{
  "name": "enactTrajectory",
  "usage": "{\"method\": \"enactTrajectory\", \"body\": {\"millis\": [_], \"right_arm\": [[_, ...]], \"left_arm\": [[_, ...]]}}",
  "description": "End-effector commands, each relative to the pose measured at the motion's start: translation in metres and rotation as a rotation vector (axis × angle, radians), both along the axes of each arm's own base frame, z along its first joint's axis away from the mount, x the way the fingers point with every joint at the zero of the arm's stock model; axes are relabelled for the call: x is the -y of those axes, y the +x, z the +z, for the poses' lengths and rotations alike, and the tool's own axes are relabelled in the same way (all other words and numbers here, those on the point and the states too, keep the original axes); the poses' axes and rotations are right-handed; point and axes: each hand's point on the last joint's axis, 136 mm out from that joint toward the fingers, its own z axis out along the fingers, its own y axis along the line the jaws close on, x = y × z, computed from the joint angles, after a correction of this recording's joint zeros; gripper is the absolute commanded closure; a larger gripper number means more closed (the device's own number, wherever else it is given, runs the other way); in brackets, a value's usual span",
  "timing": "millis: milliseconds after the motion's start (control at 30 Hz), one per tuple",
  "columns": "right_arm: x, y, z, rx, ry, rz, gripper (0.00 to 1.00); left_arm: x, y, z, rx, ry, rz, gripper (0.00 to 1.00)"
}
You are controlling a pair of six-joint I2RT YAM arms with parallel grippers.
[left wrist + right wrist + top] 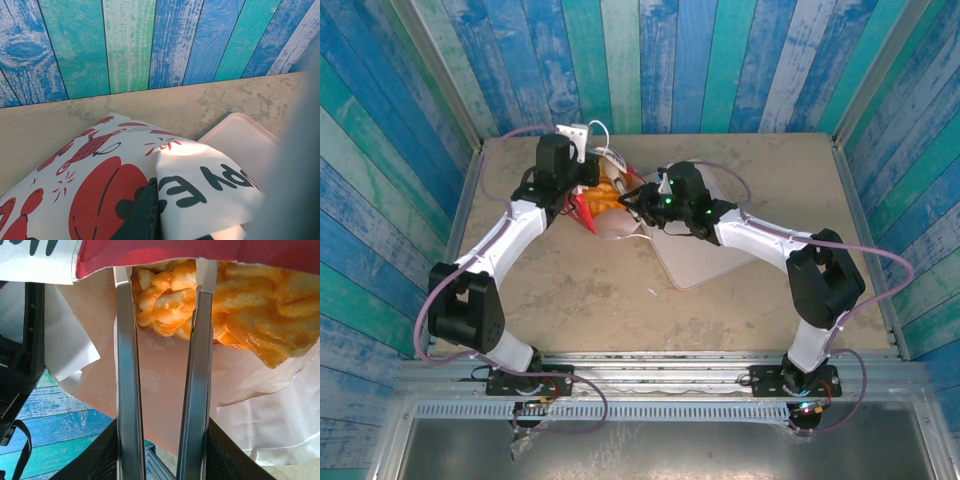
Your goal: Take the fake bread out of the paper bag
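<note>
Bread location: the fake bread (pixel 167 310) lies inside the mouth of the paper bag (pixel 612 225), upper centre of the top view.
Handling: judged light, rigid and glossy, so likely slippery; pinch the twisted roll across its middle.
Right gripper (pixel 164 285): partly open, fingers astride the roll; a firm hold cannot be confirmed.
Left gripper (pixel 570 185): appears closed on a fold of the bag.

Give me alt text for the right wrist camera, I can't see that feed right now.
The right claw reaches into the open mouth of the paper bag, its two metal fingers flanking a glossy orange twisted roll; a firm pinch can't be confirmed. More fake bread lies to the right inside.
</note>
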Motion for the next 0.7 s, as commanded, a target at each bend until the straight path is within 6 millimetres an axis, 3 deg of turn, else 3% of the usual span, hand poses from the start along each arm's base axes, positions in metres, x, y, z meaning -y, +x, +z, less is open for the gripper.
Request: {"method": "enactTrajectory", "body": {"millis": [0, 267, 667], "right_arm": [[-0.003, 0.008, 0.035, 0.135, 0.044, 0.009, 0.77], [0.002, -0.004, 0.051, 0.196, 0.059, 0.035, 0.96], [0.008, -0.035, 0.054, 0.237, 0.031, 0.113, 0.99]], "left_arm": [[0.008, -0.012, 0.026, 0.054, -0.047, -0.037, 0.93], [0.0, -0.004, 0.026, 0.072, -0.055, 0.029, 0.93], [-0.007, 0.017, 0.034, 0.091, -0.11, 0.122, 0.93]]}}
